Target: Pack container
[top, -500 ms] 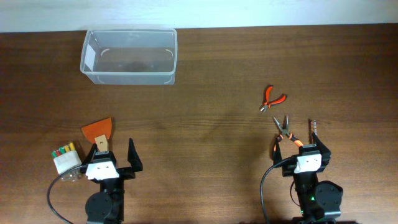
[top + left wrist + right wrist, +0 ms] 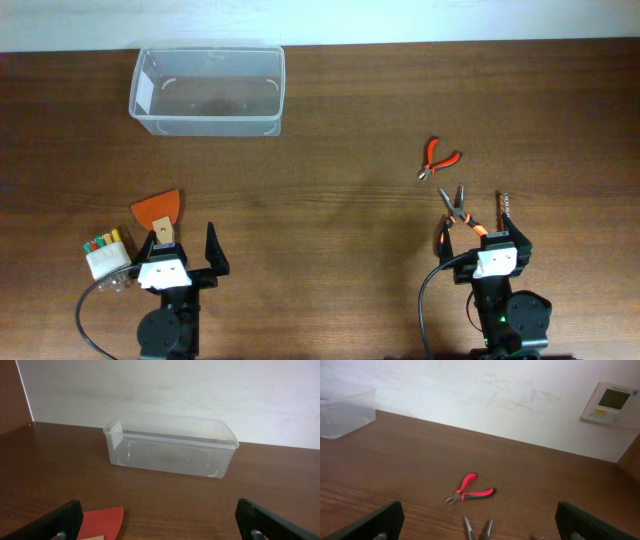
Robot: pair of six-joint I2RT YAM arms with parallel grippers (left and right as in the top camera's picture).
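Both arms sit low and tucked in at the near edge of the bench (image 2: 330, 200). They point toward the far wall. The left gripper (image 2: 161, 522) is spread wide and holds nothing. An orange scraper (image 2: 158, 210) lies just in front of it. The right gripper (image 2: 482, 522) is spread wide too and holds nothing. The long-nosed pliers (image 2: 458, 208) lie right in front of it, and the red pliers (image 2: 470, 490) lie a bit farther out. The container (image 2: 208, 90) stands upright at the far left of the bench, well away from both grippers.
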